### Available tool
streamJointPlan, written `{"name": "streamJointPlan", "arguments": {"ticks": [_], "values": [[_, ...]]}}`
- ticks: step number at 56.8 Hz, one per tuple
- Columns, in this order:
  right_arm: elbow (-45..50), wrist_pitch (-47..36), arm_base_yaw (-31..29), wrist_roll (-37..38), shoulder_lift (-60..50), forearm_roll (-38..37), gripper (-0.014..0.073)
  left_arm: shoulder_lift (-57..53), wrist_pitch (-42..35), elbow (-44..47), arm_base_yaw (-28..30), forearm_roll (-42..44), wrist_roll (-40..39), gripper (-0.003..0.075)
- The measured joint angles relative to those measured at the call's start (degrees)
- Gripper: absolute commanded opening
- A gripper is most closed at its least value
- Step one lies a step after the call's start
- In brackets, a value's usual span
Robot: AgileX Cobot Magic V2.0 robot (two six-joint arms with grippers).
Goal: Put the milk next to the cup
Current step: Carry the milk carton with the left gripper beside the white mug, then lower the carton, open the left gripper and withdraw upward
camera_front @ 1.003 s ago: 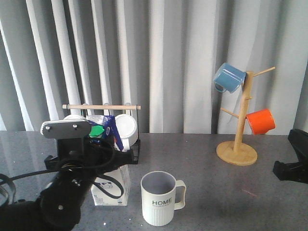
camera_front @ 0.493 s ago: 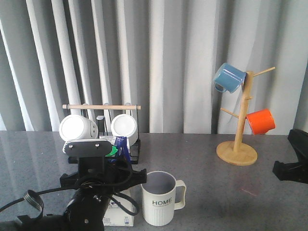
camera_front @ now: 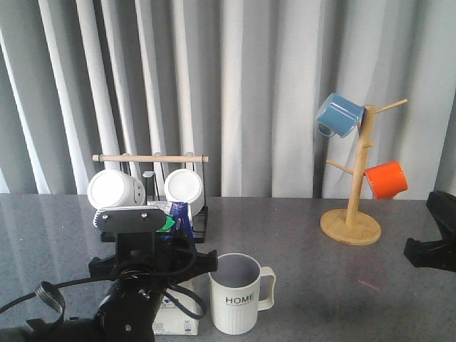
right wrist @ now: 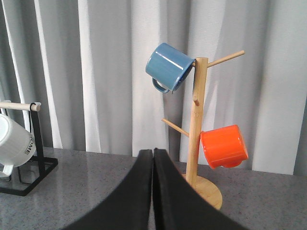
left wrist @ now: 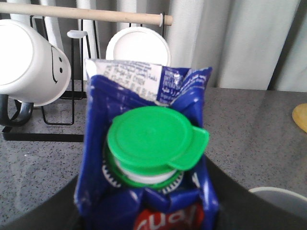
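The milk [camera_front: 179, 212] is a blue-and-white carton with a green cap. It stands on the table just left of the cup [camera_front: 239, 293], mostly hidden behind my left arm. The left wrist view shows its cap and blue top [left wrist: 148, 143] close up. My left gripper [left wrist: 148, 213] is shut on the carton, with dark fingers on both sides. The cup is cream-white and ribbed, with "HOME" on it; its rim shows in the left wrist view [left wrist: 283, 195]. My right gripper [right wrist: 153, 152] is shut and empty, low at the far right of the front view [camera_front: 431, 249].
A black rack with a wooden bar [camera_front: 149, 158] holds white mugs behind the milk. A wooden mug tree [camera_front: 353, 185] stands at the back right with a blue mug [camera_front: 338, 114] and an orange mug [camera_front: 385, 179].
My left arm carried the milk to the right and nearer, setting it down beside the cup. It has barely moved in the last half second. The right arm is still.
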Motion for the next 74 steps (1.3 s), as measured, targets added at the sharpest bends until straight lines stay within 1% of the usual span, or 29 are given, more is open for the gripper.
{"name": "streamJointPlan", "arguments": {"ticks": [8,12,14,18,21,24,26,31,34,52,58,61,64,66,68,70,72,73,74], "values": [[0.00,0.00,0.00,0.00,0.00,0.00,-0.0008,0.00,-0.22,0.00,0.00,-0.17,0.00,0.0013],[0.00,0.00,0.00,0.00,0.00,0.00,-0.0008,0.00,-0.79,0.00,-0.02,-0.67,-0.19,0.0057],[0.00,0.00,0.00,0.00,0.00,0.00,-0.0008,0.00,-1.06,0.00,-0.07,-0.93,-0.25,0.0093],[0.00,0.00,0.00,0.00,0.00,0.00,-0.0008,-0.10,-1.06,0.00,-0.07,-1.21,-0.18,0.0183],[0.00,0.00,0.00,0.00,0.00,0.00,-0.0008,-0.34,-0.83,0.00,-0.07,-1.49,0.22,0.0272],[0.00,0.00,0.00,0.00,0.00,0.00,-0.0008,-0.77,-0.54,0.00,-0.07,-1.73,0.84,0.0386],[0.00,0.00,0.00,0.00,0.00,0.00,-0.0008,-1.12,-0.40,0.00,-0.07,-1.73,1.33,0.0445],[0.00,0.00,0.00,0.00,0.00,0.00,-0.0008,-1.70,0.03,0.00,-0.07,-1.73,2.13,0.0640],[0.00,0.00,0.00,0.00,0.00,0.00,-0.0008,-1.91,0.36,0.00,-0.07,-1.73,2.44,0.0735],[0.00,0.00,0.00,0.00,0.00,0.00,-0.0008,-2.30,4.62,0.00,-0.09,-1.68,2.80,0.0713],[0.00,0.00,0.00,0.00,0.00,0.00,-0.0008,-4.73,5.24,0.00,-0.09,-1.68,2.80,0.0712],[0.00,0.00,0.00,0.00,0.00,0.00,-0.0008,-6.96,5.24,0.00,-0.09,-1.68,2.80,0.0699],[0.00,0.00,0.00,0.00,0.00,0.00,-0.0008,-9.33,5.19,0.00,-0.09,-1.52,2.81,0.0667],[0.00,0.00,0.00,0.00,0.00,0.00,-0.0008,-11.40,5.14,0.00,-0.09,-1.15,3.07,0.0617],[0.00,0.00,0.00,0.00,0.00,0.00,-0.0008,-13.52,5.06,0.00,-0.09,-0.62,3.67,0.0545],[0.00,0.00,0.00,0.00,0.00,0.00,-0.0008,-15.49,4.90,0.00,-0.09,-0.02,4.73,0.0449],[0.00,0.00,0.00,0.00,0.00,0.00,-0.0008,-17.28,4.91,0.00,-0.09,0.64,6.18,0.0300],[0.00,0.00,0.00,0.00,0.00,0.00,-0.0008,-18.28,4.97,0.00,-0.09,0.89,6.86,0.0246],[0.00,0.00,0.00,0.00,0.00,0.00,-0.0008,-18.89,5.03,0.00,-0.09,1.20,7.99,0.0160]]}}
